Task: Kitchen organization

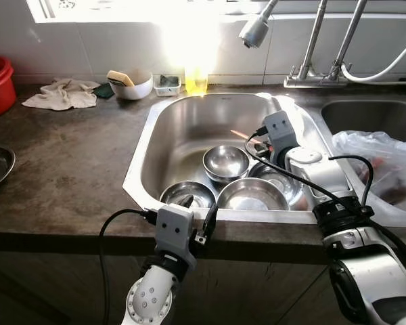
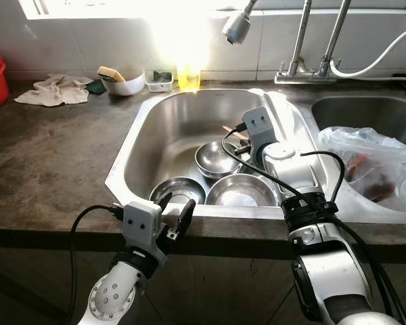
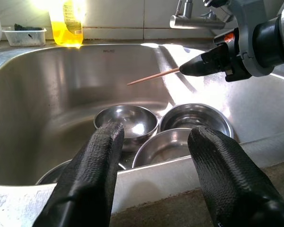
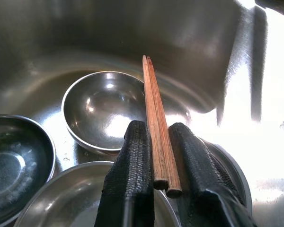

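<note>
Four steel bowls (image 1: 226,162) crowd the sink's (image 1: 189,115) near edge, leaving its far half bare. The right gripper (image 4: 161,156), clamped on chopsticks (image 4: 156,123), hangs above them. A bag (image 1: 379,162), perhaps of scraps, blocks the right basin.

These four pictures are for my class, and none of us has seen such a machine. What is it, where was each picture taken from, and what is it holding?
It is a humanoid robot at a kitchen sink. The two wide pictures come from cameras in its head, looking down. The two close ones come from cameras on its wrists, each looking along that arm's two black fingers.

The right tool is shut on a pair of wooden chopsticks and holds them over the basin. The left tool is open at the sink's front edge, holding nothing.

In the basin lie four steel bowls. On the counter behind stand a white bowl, a cloth and a yellow bottle.
</note>
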